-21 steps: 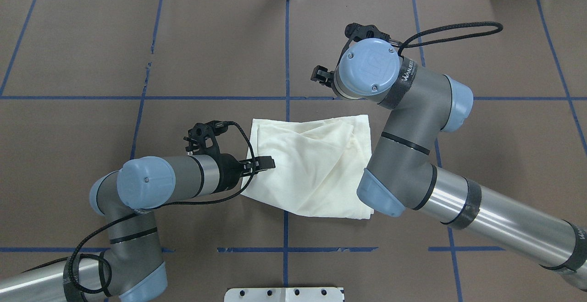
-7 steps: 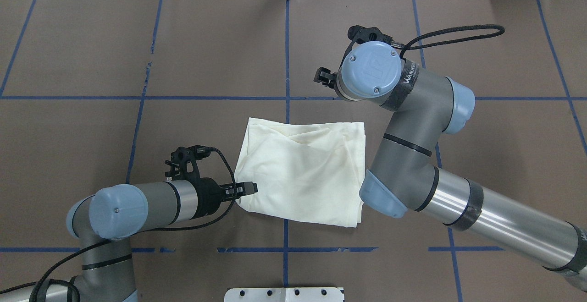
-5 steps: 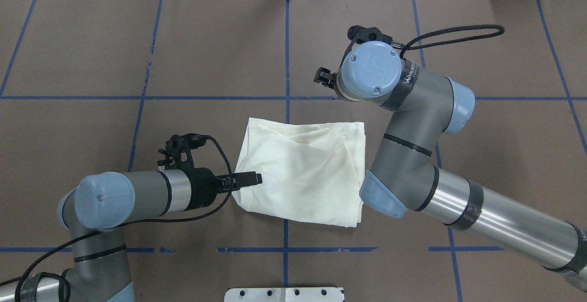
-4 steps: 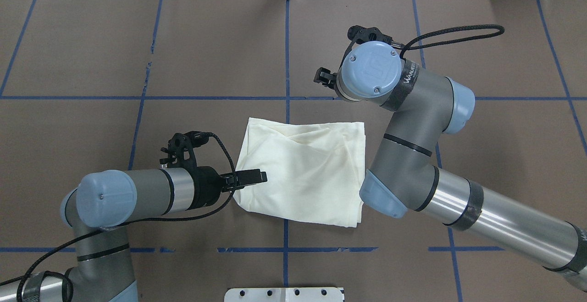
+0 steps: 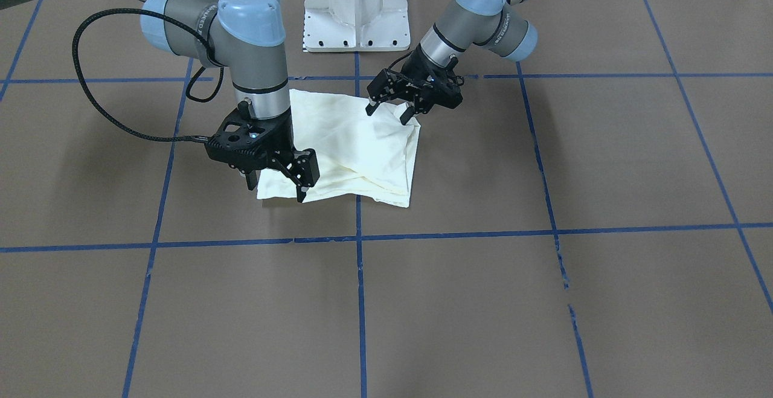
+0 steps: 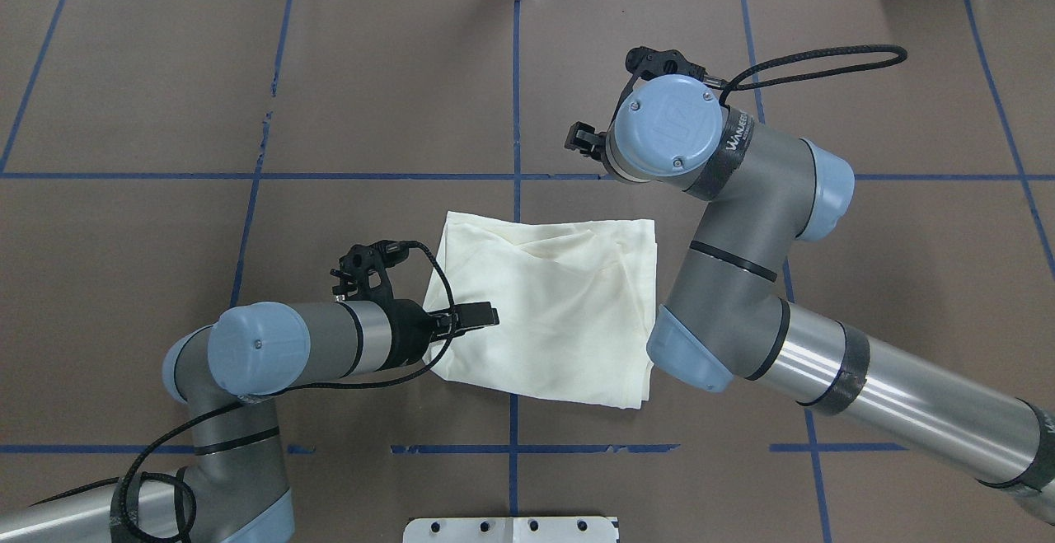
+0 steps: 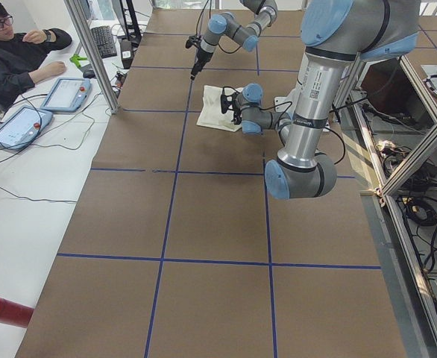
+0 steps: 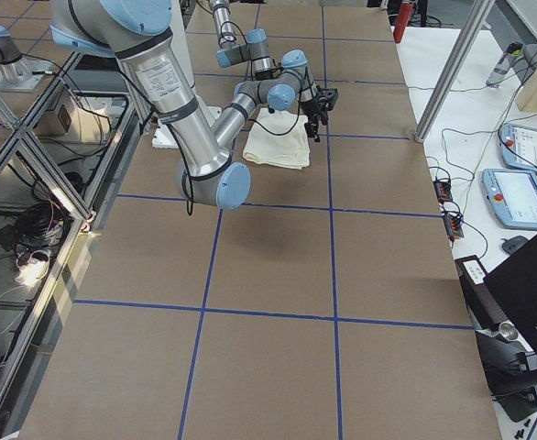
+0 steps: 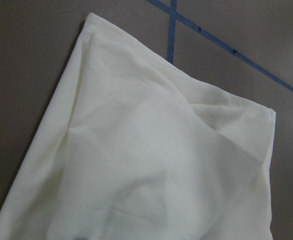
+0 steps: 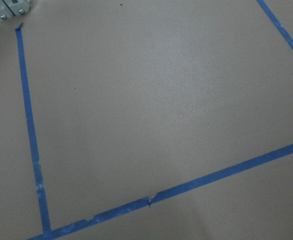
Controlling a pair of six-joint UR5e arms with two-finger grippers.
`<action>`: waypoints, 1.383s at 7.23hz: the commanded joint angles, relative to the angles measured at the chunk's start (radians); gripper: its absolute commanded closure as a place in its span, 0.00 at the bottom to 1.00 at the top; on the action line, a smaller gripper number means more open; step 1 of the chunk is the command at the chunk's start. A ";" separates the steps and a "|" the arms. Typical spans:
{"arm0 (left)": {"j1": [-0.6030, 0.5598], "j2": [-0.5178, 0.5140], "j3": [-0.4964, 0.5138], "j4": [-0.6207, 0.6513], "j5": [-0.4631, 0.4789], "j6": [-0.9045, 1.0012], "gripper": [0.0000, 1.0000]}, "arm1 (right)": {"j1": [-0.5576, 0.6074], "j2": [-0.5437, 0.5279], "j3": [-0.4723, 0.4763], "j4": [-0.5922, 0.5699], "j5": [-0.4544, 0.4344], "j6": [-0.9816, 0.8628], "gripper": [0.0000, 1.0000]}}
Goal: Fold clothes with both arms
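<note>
The cream shirt (image 6: 552, 320) lies folded into a rough rectangle at mid table; it also shows in the front view (image 5: 362, 144). No print is visible. My left gripper (image 6: 482, 316) hovers over the shirt's left edge. In the front view the left gripper (image 5: 389, 114) is open and holds nothing. The left wrist view is filled with the shirt (image 9: 151, 165). My right gripper (image 5: 275, 189) is open and empty, raised by the shirt's far edge. In the overhead view the right gripper (image 6: 581, 138) is mostly hidden under its wrist.
The brown table cover (image 6: 371, 73) carries a grid of blue tape lines (image 6: 516, 98). The white pedestal base (image 5: 356, 5) stands at the robot's side. An operator (image 7: 17, 52) and tablets (image 7: 62, 93) are beside the table. The right wrist view shows only bare table (image 10: 161, 100).
The shirt was pulled toward the robot and left, then lay still. My left gripper has since moved from the shirt's near-left corner up and inward along its left edge. The right arm barely moved.
</note>
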 commanded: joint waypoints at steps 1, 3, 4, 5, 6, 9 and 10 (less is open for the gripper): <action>0.002 0.039 0.007 -0.010 -0.001 0.035 0.00 | 0.000 0.000 0.000 0.000 -0.001 -0.001 0.00; 0.003 0.036 0.009 -0.010 -0.004 0.035 0.00 | 0.000 -0.002 0.000 0.000 0.001 -0.001 0.00; 0.002 0.035 -0.006 -0.007 -0.010 0.035 0.00 | 0.000 0.000 0.000 0.000 0.002 -0.001 0.00; -0.009 0.039 -0.051 0.005 -0.014 0.040 0.00 | 0.000 0.000 0.000 0.000 0.005 -0.004 0.00; -0.042 0.053 -0.077 0.009 -0.061 0.096 0.00 | 0.015 0.003 0.002 -0.001 0.037 -0.050 0.00; -0.243 0.222 -0.216 0.146 -0.205 0.380 0.00 | 0.217 -0.145 0.107 -0.017 0.328 -0.415 0.00; -0.329 0.296 -0.282 0.224 -0.252 0.575 0.00 | 0.310 -0.226 0.129 -0.017 0.422 -0.588 0.00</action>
